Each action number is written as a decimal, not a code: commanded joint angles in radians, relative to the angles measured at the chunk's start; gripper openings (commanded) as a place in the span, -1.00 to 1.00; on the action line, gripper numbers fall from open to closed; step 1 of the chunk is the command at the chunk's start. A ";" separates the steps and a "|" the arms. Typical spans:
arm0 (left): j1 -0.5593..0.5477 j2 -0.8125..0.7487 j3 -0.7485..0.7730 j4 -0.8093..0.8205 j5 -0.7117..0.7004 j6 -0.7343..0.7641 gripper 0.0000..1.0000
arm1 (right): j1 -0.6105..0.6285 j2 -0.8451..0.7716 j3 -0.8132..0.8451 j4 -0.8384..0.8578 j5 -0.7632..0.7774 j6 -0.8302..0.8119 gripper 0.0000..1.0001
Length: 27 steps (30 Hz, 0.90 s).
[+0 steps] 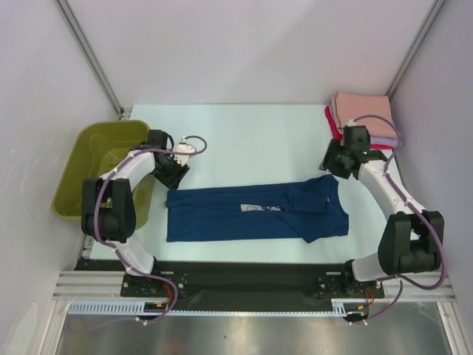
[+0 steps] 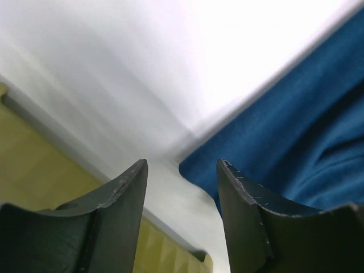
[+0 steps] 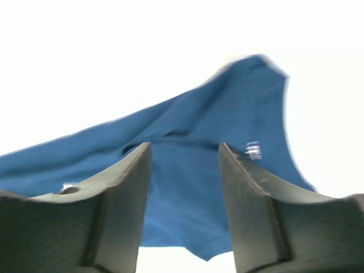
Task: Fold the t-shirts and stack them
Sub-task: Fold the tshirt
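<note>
1. The navy t-shirt [image 1: 255, 211] is lying flat on the desk [image 1: 259, 133] as a long band folded lengthwise. It is running left to right across the middle, closer to the near edge than to the far one.
2. A pale strip of its chest print [image 1: 251, 208] is showing along the fold near the middle of the band.
3. The other folded t-shirts [image 1: 362, 115] are sitting in a stack in the desk's far right corner. The peach tee [image 1: 362, 103] is lying on top, the lavender tee [image 1: 386, 139] is showing beneath it, and the red tee [image 1: 329, 118] is peeking out at the stack's left side.
4. Our left hand [image 1: 177, 174] is hovering just beyond the shirt's far left corner. Its fingers [image 2: 122, 187] are standing moderately apart and gripping nothing; in the left wrist view we are seeing the cloth's corner past the gap.
5. Our right hand [image 1: 334, 167] is hanging at the shirt's far right corner, between the shirt and the stack. Its fingers [image 3: 250, 170] are also standing apart with nothing between them, and blue cloth is spreading beyond them.
6. The olive-green basket [image 1: 96, 159] is sitting at the desk's left edge, beside our left arm and apart from the shirt.
</note>
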<state>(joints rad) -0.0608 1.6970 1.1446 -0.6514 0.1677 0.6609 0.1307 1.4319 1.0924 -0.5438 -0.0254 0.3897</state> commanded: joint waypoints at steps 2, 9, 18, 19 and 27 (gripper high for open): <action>0.006 0.052 0.029 -0.002 0.009 -0.014 0.20 | -0.106 0.083 -0.035 0.031 -0.051 -0.015 -0.04; 0.004 0.113 -0.028 0.055 -0.039 0.016 0.36 | -0.192 0.245 -0.043 0.111 -0.064 -0.023 -0.04; 0.004 0.138 -0.048 0.038 0.082 0.048 -0.45 | -0.194 0.322 -0.057 0.202 -0.145 0.006 -0.93; 0.004 0.135 -0.045 0.033 0.117 0.045 -0.89 | -0.198 0.314 -0.069 0.203 -0.140 0.009 -1.00; 0.056 0.125 -0.022 0.154 0.053 -0.098 -1.00 | -0.250 0.237 -0.095 0.147 -0.038 -0.017 -1.00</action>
<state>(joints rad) -0.0322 1.7973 1.1244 -0.6327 0.2592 0.6235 -0.0914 1.7206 1.0054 -0.3889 -0.1169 0.3901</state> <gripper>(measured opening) 0.014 0.011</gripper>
